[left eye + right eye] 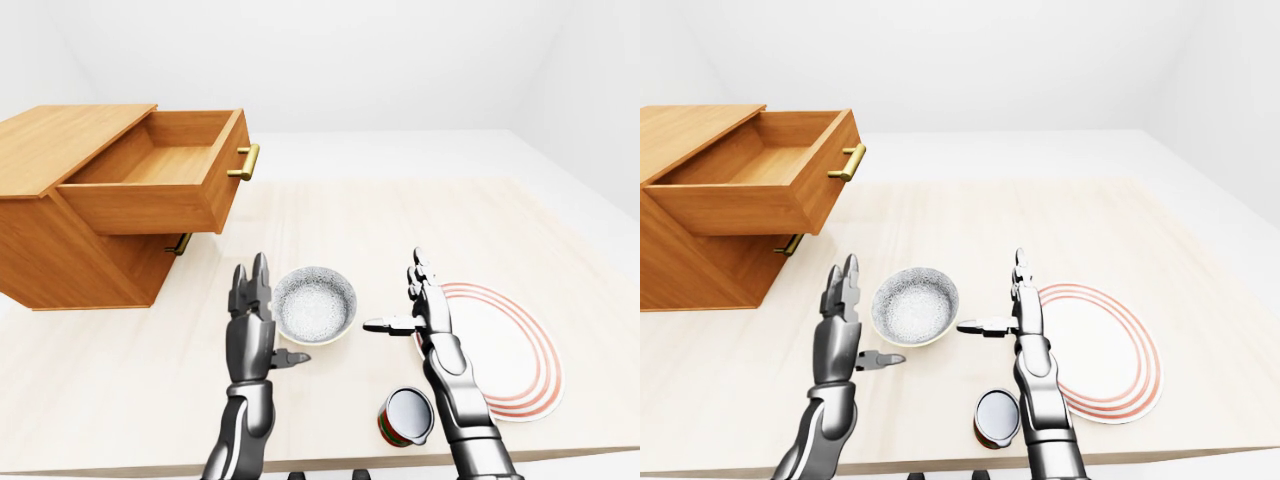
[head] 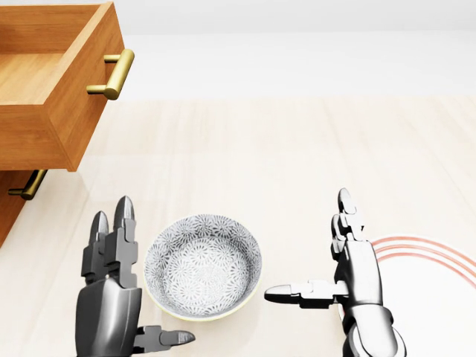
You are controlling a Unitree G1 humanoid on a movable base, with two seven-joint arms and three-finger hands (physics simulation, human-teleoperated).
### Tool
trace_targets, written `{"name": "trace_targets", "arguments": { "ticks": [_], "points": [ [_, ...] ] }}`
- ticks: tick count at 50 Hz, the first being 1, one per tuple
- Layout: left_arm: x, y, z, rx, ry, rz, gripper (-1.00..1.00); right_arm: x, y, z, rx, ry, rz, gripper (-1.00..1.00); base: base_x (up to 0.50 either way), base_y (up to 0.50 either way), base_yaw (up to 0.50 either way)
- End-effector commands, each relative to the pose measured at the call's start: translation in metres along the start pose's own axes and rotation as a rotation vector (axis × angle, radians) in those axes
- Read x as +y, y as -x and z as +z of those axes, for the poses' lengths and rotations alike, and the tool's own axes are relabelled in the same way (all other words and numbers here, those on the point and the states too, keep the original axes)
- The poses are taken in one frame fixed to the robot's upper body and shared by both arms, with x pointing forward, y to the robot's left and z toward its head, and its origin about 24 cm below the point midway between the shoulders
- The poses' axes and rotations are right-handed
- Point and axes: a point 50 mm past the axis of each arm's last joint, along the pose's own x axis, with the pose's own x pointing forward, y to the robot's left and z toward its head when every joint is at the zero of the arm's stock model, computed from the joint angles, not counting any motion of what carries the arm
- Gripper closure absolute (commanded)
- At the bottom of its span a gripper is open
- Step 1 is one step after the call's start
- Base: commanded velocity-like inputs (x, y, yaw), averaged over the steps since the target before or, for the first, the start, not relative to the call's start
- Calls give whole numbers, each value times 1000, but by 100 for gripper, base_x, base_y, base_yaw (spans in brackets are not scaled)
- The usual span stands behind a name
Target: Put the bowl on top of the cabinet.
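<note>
One tin can (image 1: 407, 416) sits nearest, by the table (image 1: 350, 215) edge. Beyond it the left hand (image 2: 111, 294) and right hand (image 2: 355, 277) stand open, fingers spread, flanking the patterned bowl (image 2: 203, 265) on the tabletop. A red-ringed plate (image 1: 505, 350) lies right; farthest left, the wooden cabinet (image 1: 60, 255) has its drawer (image 1: 160, 190) pulled out

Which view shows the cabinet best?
Left-eye view: nearly the whole cabinet shows, with its flat top and open drawer. The right-eye view cuts off its left part; the head view shows only the drawer's corner and two handles.
</note>
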Motion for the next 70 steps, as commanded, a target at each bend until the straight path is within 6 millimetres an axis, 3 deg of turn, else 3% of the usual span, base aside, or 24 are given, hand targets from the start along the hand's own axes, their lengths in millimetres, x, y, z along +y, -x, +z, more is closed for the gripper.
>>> {"name": "trace_targets", "arguments": {
  "ticks": [1,14,32,33,34,35,56,64,70],
  "points": [
    [-18,5,-3,-78,-186,-20,-100,-2,1,1,-5,-4,-3,-100,0,0,0],
    [-46,19,-13,-138,-335,-183,-100,-2,2,2,-9,-9,-6,-100,0,0,0],
    [-67,24,-18,-182,-406,-291,-98,-1,2,2,-12,-8,2,-100,0,0,0],
    [-66,24,-19,-172,-395,-287,50,-1,2,2,-12,-8,2,-100,0,0,0],
    [-66,25,-20,-169,-397,-294,94,-1,2,2,-12,-8,1,-100,0,0,0],
    [-67,25,-21,-177,-416,-299,98,-1,2,2,-12,-8,1,-100,0,0,0],
    [-69,29,-29,-162,-442,-325,98,0,4,5,-26,-17,13,-100,0,0,0],
    [-64,26,-26,-149,-414,-293,97,1,4,4,-28,-17,17,-100,0,0,0],
    [-48,21,-16,-117,-317,-197,97,1,4,4,-26,-15,19,-100,0,0,0]
  ]
}}
